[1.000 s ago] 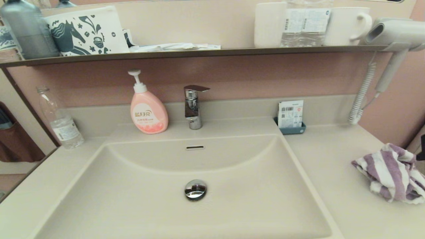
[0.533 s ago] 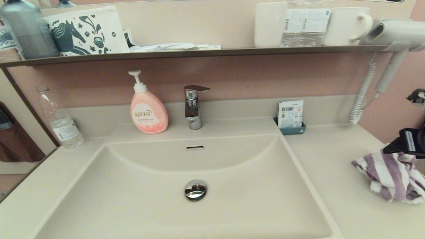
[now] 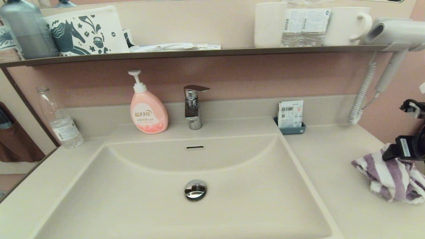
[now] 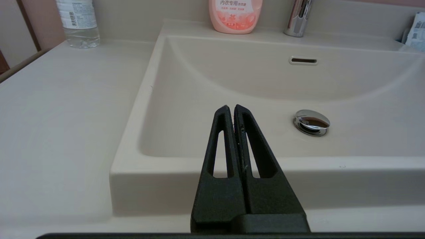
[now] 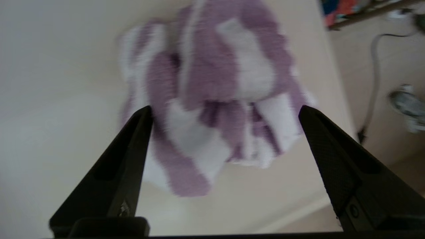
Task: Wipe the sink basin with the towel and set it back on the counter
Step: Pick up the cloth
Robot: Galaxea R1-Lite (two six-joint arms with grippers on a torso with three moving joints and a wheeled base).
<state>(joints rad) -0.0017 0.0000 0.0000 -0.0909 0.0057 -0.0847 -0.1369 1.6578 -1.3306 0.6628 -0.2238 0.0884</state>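
A crumpled purple-and-white striped towel (image 3: 390, 177) (image 5: 212, 99) lies on the cream counter (image 3: 332, 159) at the right of the sink basin (image 3: 166, 205), whose chrome drain plug (image 3: 195, 190) sits mid-floor. My right gripper (image 5: 225, 111) hangs just above the towel at the right edge of the head view, open, its fingers wide to either side of the heap and holding nothing. My left gripper (image 4: 231, 108) is shut and empty, hovering in front of the basin's front rim, out of the head view.
A pink soap bottle (image 3: 147, 109), chrome faucet (image 3: 193, 106) and small blue holder with packets (image 3: 291, 117) stand behind the basin. A clear bottle (image 3: 59, 121) stands at the left. A hair dryer (image 3: 391, 36) with coiled cord hangs at the right. The counter's right edge is close behind the towel.
My right arm has come into view from the right and dropped lower over the towel. The towel and the left gripper have not moved.
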